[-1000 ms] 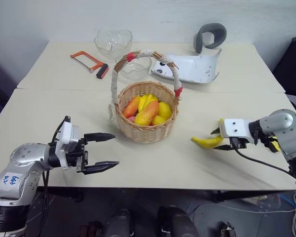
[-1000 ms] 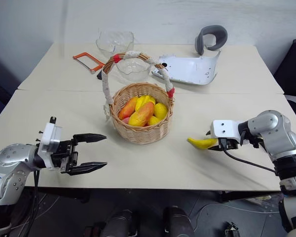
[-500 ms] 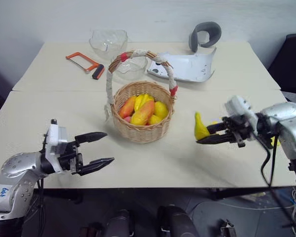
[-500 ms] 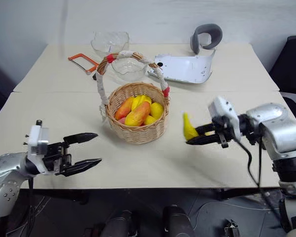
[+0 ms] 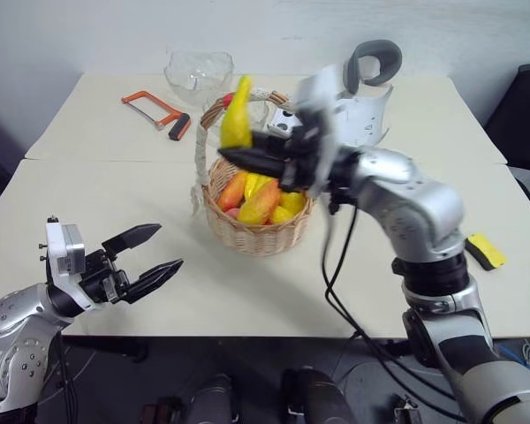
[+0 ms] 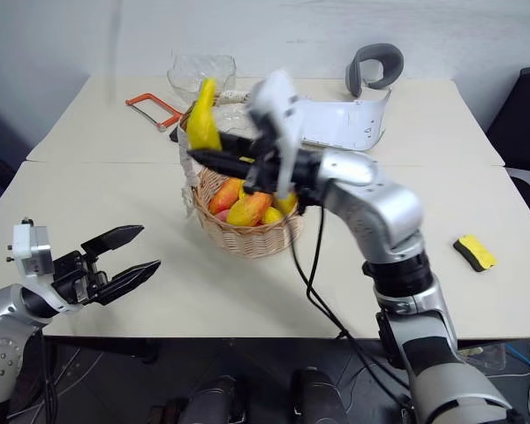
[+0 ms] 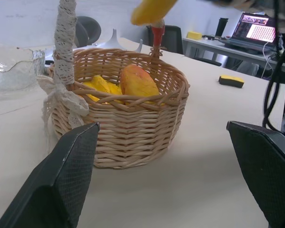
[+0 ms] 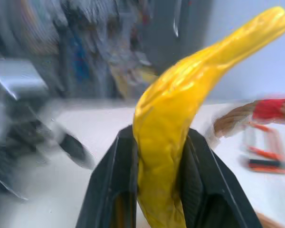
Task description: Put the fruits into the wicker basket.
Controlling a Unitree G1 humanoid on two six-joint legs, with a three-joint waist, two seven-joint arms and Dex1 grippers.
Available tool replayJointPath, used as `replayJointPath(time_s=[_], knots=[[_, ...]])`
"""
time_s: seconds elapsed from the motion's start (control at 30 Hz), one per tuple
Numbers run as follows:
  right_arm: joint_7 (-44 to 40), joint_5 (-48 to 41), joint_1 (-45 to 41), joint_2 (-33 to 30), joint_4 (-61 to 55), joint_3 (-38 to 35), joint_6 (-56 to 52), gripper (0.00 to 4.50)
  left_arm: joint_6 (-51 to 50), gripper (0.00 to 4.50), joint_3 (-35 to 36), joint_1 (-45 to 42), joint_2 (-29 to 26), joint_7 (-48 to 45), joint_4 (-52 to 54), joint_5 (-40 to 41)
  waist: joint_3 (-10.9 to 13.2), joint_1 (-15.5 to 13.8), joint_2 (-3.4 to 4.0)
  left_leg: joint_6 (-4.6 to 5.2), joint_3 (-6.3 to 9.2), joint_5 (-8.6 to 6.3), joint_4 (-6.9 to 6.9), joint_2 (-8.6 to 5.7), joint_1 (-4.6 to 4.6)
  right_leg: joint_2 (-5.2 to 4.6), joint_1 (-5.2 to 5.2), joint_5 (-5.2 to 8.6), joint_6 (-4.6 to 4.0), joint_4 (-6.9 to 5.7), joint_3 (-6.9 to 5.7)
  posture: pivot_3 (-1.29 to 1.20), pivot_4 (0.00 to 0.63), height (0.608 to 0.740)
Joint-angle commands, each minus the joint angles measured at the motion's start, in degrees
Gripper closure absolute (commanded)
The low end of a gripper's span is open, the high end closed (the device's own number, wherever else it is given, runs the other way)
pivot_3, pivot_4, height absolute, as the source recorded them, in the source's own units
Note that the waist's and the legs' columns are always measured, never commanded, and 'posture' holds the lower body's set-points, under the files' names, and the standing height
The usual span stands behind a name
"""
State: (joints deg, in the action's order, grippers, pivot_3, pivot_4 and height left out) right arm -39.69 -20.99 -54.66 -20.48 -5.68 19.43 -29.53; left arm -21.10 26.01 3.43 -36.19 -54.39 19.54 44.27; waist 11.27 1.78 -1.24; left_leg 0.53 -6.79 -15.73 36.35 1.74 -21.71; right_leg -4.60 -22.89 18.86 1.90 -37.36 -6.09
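The wicker basket (image 5: 258, 231) stands mid-table with a mango (image 5: 263, 201) and other yellow fruits inside. My right gripper (image 5: 232, 155) is shut on a yellow banana (image 5: 237, 115), held upright above the basket's left rim beside the cloth-wrapped handle (image 5: 200, 155). In the right wrist view the banana (image 8: 180, 123) sits clamped between both black fingers (image 8: 111, 185). My left gripper (image 5: 155, 251) stands open over the table's near left, apart from the basket, nothing between its fingers. The left wrist view shows the basket (image 7: 118, 128) ahead, with the banana's end (image 7: 152, 9) above it.
An orange-framed hacksaw (image 5: 157, 113) and glass bowls (image 5: 197, 71) lie at the back left. A white shell part (image 5: 362, 119) and a grey curved piece (image 5: 371, 60) are at the back right. A small yellow block (image 5: 482, 251) lies near the right edge.
My right arm has swung the banana from the table's right side up and leftward to above the basket. The left gripper drifted slightly left, staying open.
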Motion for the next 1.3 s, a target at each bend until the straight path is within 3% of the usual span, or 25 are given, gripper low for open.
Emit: replayJointPath(time_s=[0.03, 0.2, 0.37, 0.47, 0.6, 0.77, 0.87, 1.03, 1.23, 1.3], knots=[[1.40, 7.32, 0.79, 1.09, 1.39, 3.11, 4.10, 3.42, 1.81, 0.00, 0.20, 0.84, 1.05, 1.03, 1.00, -0.59, 0.00, -0.02, -0.01, 0.02, 0.00, 0.01, 0.00, 0.00, -0.03, -0.01, -0.02, 0.00, 0.00, 0.00, 0.00, 0.00, 0.150, 0.740], [-0.78, 8.66, 2.34, 0.73, 0.41, 2.00, 3.13, 1.72, 3.03, 0.00, -0.48, 2.63, 1.59, 0.92, 1.28, -1.70, 0.00, 0.07, -0.01, -0.02, 0.00, 0.08, 0.14, 0.02, -0.62, 0.01, -0.67, -0.02, 0.02, -0.21, 0.00, 0.00, 0.150, 0.740], [-8.86, 0.06, 5.21, -2.51, -5.27, -2.92, -3.25, 0.02, 3.69, 0.00, -1.23, 2.47, 1.41, 0.83, 1.14, -2.09, 0.00, 0.00, -0.01, 0.12, 0.03, 0.04, 0.14, 0.03, -0.61, 0.01, -0.62, -0.02, 0.02, -0.19, -0.01, 0.00, 0.150, 0.740], [-13.47, -10.39, 9.14, -5.43, -11.17, -9.44, -9.41, 0.02, 3.62, 0.00, -1.58, 1.94, 1.16, 0.76, 1.01, -1.91, -0.01, -0.20, -0.02, 0.29, 0.08, -0.05, 0.14, 0.03, -0.59, 0.01, -0.58, -0.02, 0.02, -0.18, -0.04, 0.00, 0.150, 0.740], [-20.99, -21.99, 16.06, -14.42, -14.50, -19.49, -15.38, 0.02, 3.06, 0.00, -1.28, 1.76, 0.07, 0.25, 1.28, -1.33, -0.01, -0.27, -0.03, 0.37, 0.14, -0.10, 0.13, 0.02, -0.61, 0.00, -0.52, -0.02, 0.02, -0.08, -0.05, 0.00, 0.150, 0.740], [-21.71, -16.33, 14.60, -19.92, -1.09, -22.86, -9.81, 0.02, 0.85, 0.00, -1.50, 0.87, -2.29, -0.83, 1.91, 0.58, 0.00, 0.24, -0.03, 0.44, 0.03, -0.08, 0.15, 0.03, -0.48, -0.01, -0.45, -0.06, 0.00, -0.04, -0.03, 0.00, 0.150, 0.740], [-22.91, -10.16, 10.52, -18.78, 9.74, -20.46, -1.93, 0.02, 0.55, 0.00, -2.43, -0.25, -3.17, -1.19, 3.10, 0.62, 0.00, 0.34, -0.03, 0.28, -0.01, 0.02, 0.07, 0.08, -0.47, 0.07, -0.53, -0.06, -0.03, -0.08, -0.04, 0.00, 0.150, 0.740], [-22.92, -2.48, 0.62, -9.88, 29.57, -17.96, 12.37, 0.02, -0.40, 0.00, -2.93, -2.47, -3.26, -0.17, 3.69, 0.82, 0.00, 0.67, -0.02, 0.05, -0.09, 0.20, 0.04, 0.08, -0.48, 0.10, -0.59, -0.07, -0.04, -0.17, -0.01, 0.00, 0.150, 0.740], [-31.05, -1.29, -6.25, -2.92, 42.22, -17.17, 17.79, 0.02, -0.83, 0.00, -1.02, -1.65, -3.76, 0.09, 3.64, 0.74, 0.00, 0.55, -0.02, -0.02, -0.08, 0.25, 0.07, 0.07, -0.56, 0.07, -0.60, -0.07, -0.03, -0.16, -0.01, 0.00, 0.150, 0.740], [-32.86, -0.05, -7.61, -2.40, 44.93, -16.80, 19.27, 0.39, -0.70, 0.00, -0.27, -0.90, -3.77, 0.16, 3.71, 0.68, 0.00, 0.55, -0.02, 0.05, -0.09, 0.21, 0.10, 0.05, -0.58, 0.03, -0.60, -0.08, -0.02, -0.14, -0.01, 0.00, 0.150, 0.740]])
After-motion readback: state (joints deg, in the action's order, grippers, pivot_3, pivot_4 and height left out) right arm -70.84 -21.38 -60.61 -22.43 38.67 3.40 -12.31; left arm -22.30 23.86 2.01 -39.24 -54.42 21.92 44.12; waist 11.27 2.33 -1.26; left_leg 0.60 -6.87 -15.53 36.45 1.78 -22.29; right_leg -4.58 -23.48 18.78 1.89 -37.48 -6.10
